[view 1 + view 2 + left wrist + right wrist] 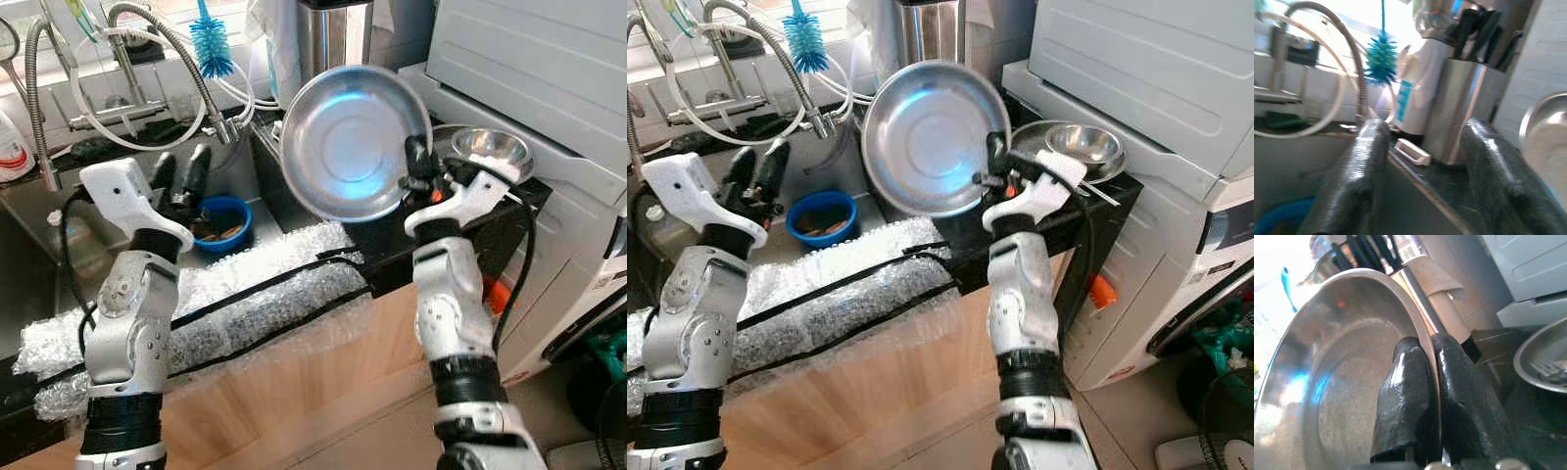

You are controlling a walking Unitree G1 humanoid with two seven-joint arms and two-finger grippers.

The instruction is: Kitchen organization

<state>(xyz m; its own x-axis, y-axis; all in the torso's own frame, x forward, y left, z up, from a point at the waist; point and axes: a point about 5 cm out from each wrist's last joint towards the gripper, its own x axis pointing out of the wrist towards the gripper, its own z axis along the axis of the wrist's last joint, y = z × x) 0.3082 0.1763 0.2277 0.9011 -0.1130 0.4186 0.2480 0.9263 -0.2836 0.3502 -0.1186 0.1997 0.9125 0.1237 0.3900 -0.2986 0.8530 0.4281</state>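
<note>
A large steel plate (343,142) is held up on edge above the black counter, its hollow side facing me. My right gripper (419,168) is shut on the plate's right rim; in the right wrist view the two black fingers (1405,396) pinch the plate's rim (1427,340). My left gripper (181,176) hangs open over the sink (240,186), with nothing between its fingers (1356,181). Lower down in the sink sits a blue bowl (221,221) with brown scraps in it.
A small steel bowl (492,149) rests on another plate on the counter at right, beside a white appliance (549,69). A tall steel utensil holder (333,34), a blue bottle brush (210,44) and the coiled tap (147,59) stand behind. Bubble wrap (255,294) pads the counter's front edge.
</note>
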